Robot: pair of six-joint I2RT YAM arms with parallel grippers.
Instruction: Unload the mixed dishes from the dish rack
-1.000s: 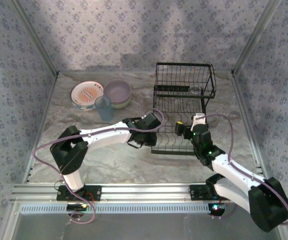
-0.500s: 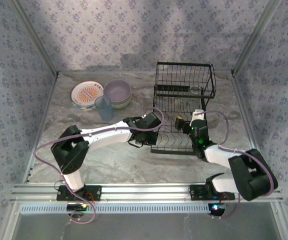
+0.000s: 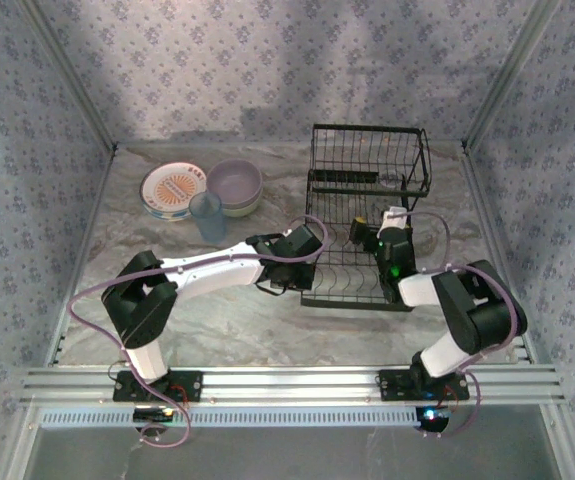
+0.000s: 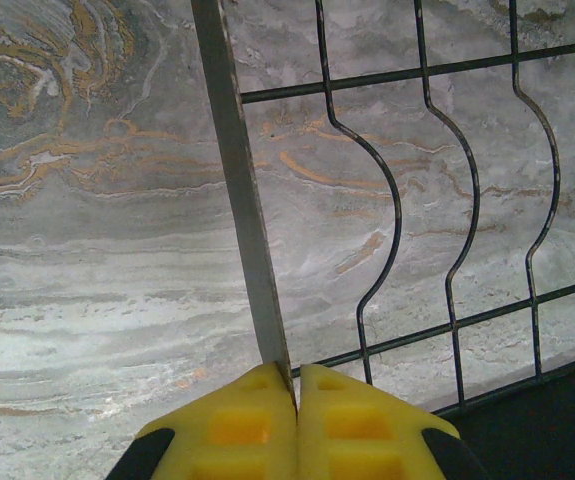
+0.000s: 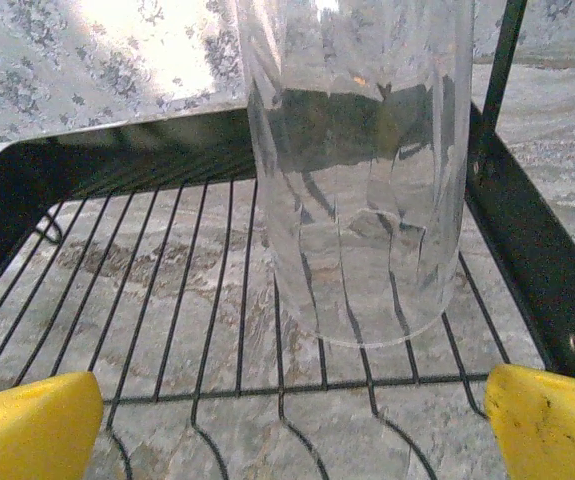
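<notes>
Left gripper (image 4: 295, 378): fingers pressed together on a flat side bar of the rack (image 3: 369, 128). Right gripper (image 5: 289, 420): spread wide, holding nothing; clear cup (image 5: 362, 180) upright on the rack wires at its 12 o'clock. Plates (image 3: 172, 190), bowls (image 3: 235, 185), blue cup (image 3: 207, 215): on table (image 3: 217, 320), at rack's 9 o'clock.

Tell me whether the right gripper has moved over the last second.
Yes. The right gripper moved farther along the dish rack, away from the near edge and toward its raised basket.
</notes>
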